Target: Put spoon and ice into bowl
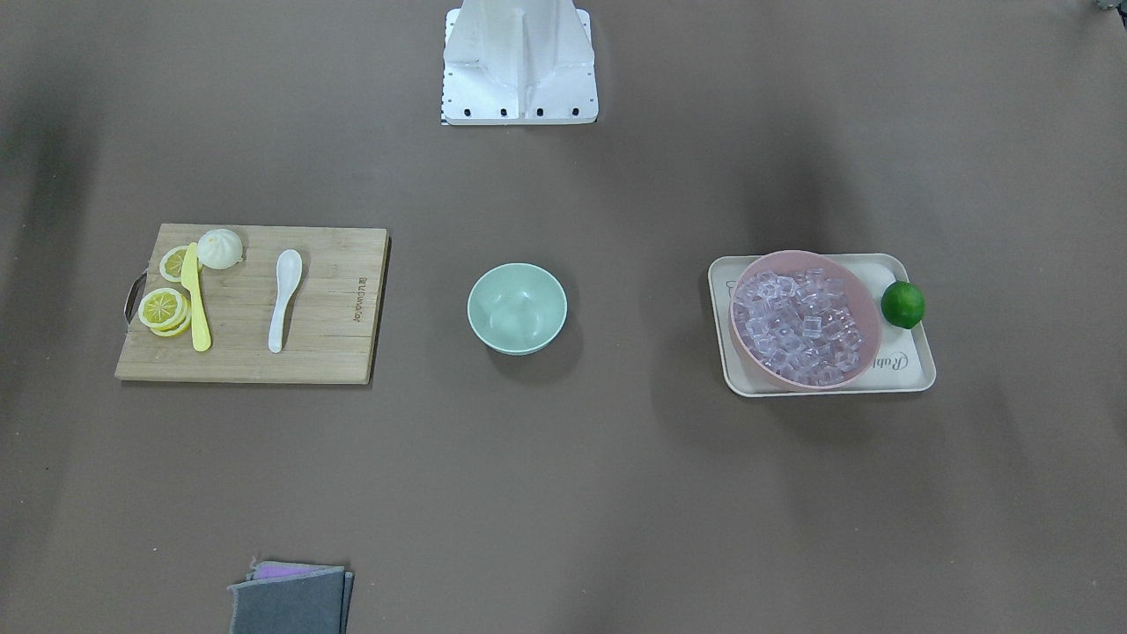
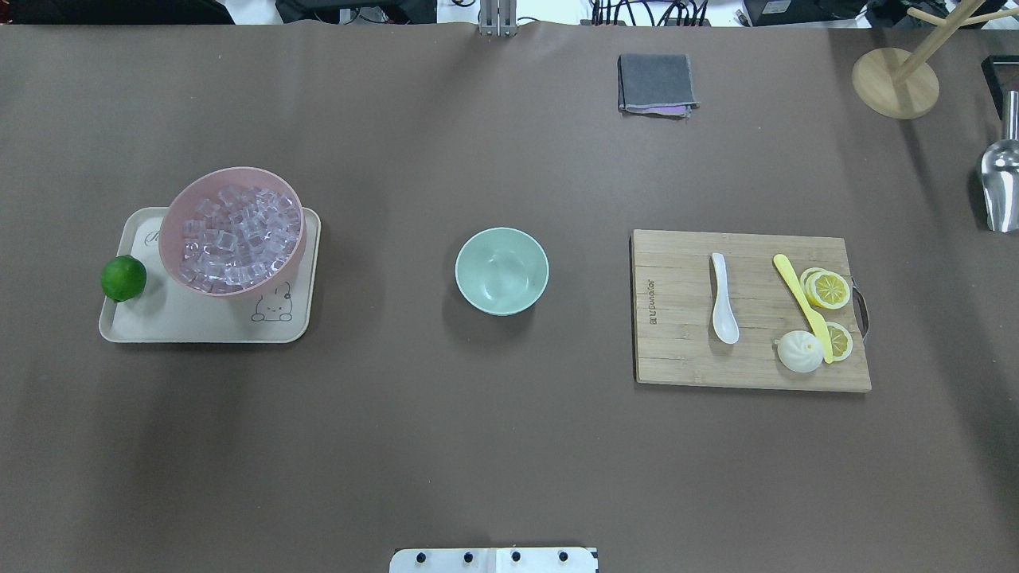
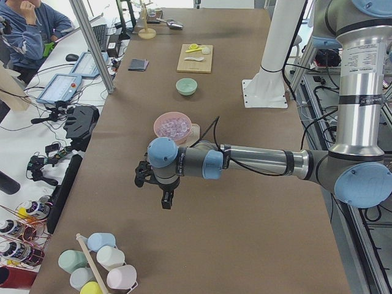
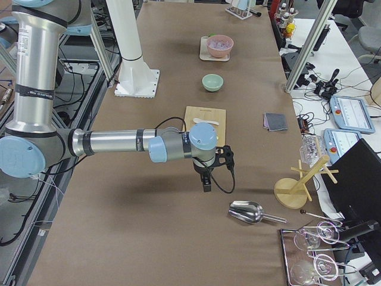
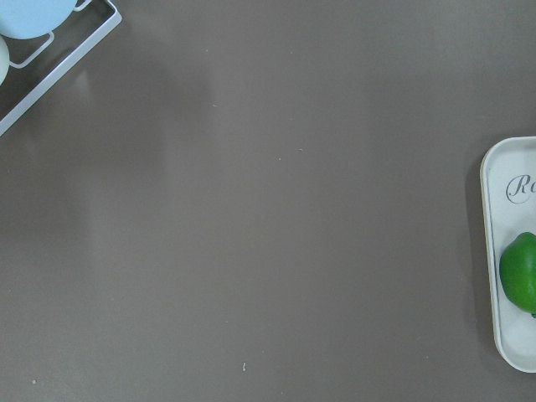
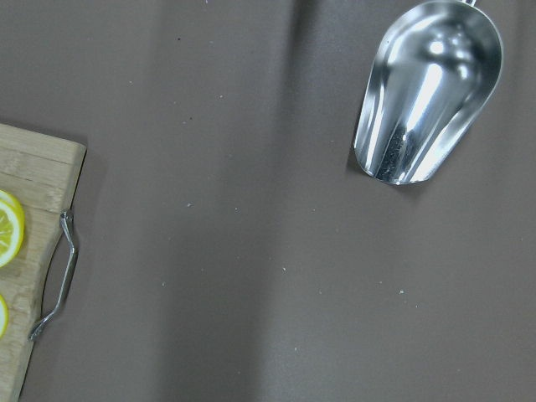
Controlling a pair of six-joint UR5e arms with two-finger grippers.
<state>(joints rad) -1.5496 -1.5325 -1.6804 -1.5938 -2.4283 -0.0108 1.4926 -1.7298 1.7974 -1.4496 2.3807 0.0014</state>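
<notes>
The white spoon [image 2: 724,301] lies on a wooden cutting board [image 2: 685,350] at the right, but at the left in the front view [image 1: 284,299]. The empty mint-green bowl [image 2: 501,270] stands mid-table. The ice [image 2: 239,235] is heaped in a pink bowl [image 2: 169,247] on a cream tray [image 2: 199,322] at the left. My left gripper [image 3: 164,201] shows only in the left side view, above bare table short of the tray. My right gripper [image 4: 206,183] shows only in the right side view, between board and metal scoop. I cannot tell whether either is open or shut.
A lime [image 2: 123,278] sits on the tray's edge. A yellow knife [image 2: 800,302], lemon slices [image 2: 828,288] and a white bun [image 2: 798,351] share the board. A metal scoop [image 6: 427,92] lies at the far right. A grey cloth [image 2: 654,83] and a wooden stand [image 2: 896,79] are at the far edge.
</notes>
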